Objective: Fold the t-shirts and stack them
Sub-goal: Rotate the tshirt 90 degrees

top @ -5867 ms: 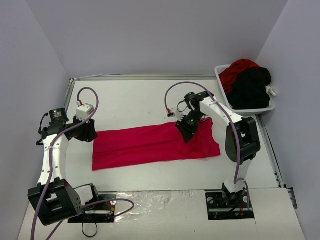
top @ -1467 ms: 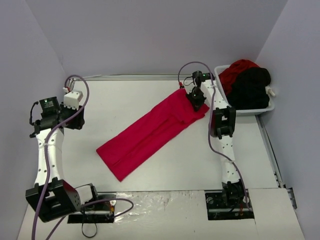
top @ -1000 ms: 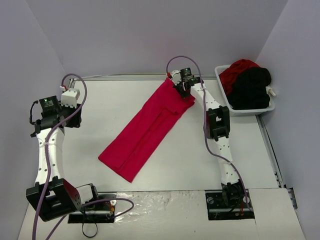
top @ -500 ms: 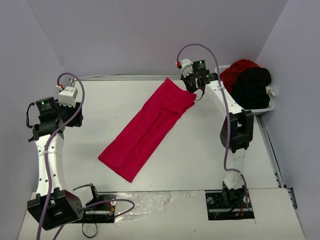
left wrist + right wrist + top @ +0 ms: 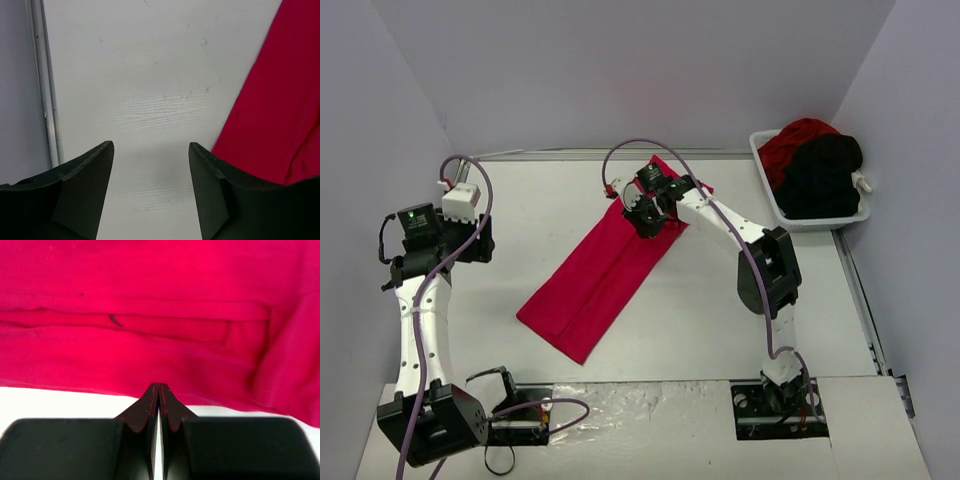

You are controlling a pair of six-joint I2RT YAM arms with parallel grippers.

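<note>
A long bright red cloth t-shirt (image 5: 592, 288), folded into a narrow strip, lies flat and slantwise on the white desk (image 5: 700, 310), its near end towards the left arm's side and its far end close to the back edge. The right gripper (image 5: 646, 220) reaches across to the far half of this strip; in its wrist view the jaws are clenched tight together, tips at the near edge of the red cloth (image 5: 150, 290), with no cloth seen between them. The left gripper (image 5: 150, 146) hangs over bare desk to the left of the strip, jaws released and spread apart with nothing in them, the shirt's edge (image 5: 280, 115) off to one side. At the far right corner a white plastic basket (image 5: 820, 222) holds a crumpled red t-shirt (image 5: 795, 140) and a black t-shirt (image 5: 825, 175) heaped together.
</note>
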